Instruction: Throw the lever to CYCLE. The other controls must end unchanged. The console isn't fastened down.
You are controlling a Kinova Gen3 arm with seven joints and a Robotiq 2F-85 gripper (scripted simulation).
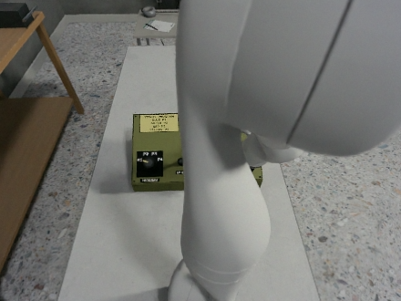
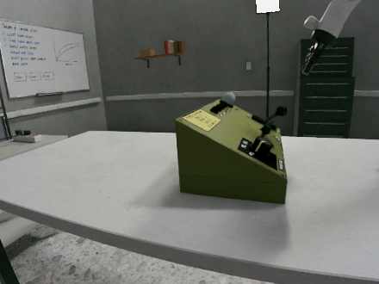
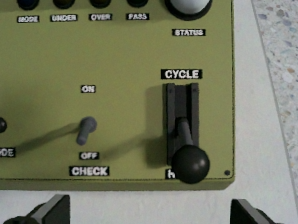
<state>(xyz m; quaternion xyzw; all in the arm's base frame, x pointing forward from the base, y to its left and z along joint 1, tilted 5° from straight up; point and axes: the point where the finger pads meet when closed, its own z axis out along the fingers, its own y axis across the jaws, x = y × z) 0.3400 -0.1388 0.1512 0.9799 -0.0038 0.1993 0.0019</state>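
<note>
An olive console (image 2: 232, 148) sits on the white table; it also shows in the top view (image 1: 157, 152), partly hidden by my arm. Its black ball-topped lever (image 3: 189, 161) stands at the near end of its slot, away from the CYCLE label (image 3: 182, 74); it also shows in the exterior view (image 2: 272, 118). My gripper (image 2: 311, 60) is open and empty, high above the console; its fingertips show at the bottom of the wrist view (image 3: 145, 215). The grey CHECK toggle (image 3: 86, 130) leans toward OFF.
A black rotary selector (image 1: 149, 165) sits on the console's left side, and a white STATUS dome (image 3: 189, 6) at the top right. A wooden shelf unit (image 1: 23, 114) stands left of the table. My arm (image 1: 255, 114) blocks much of the top view.
</note>
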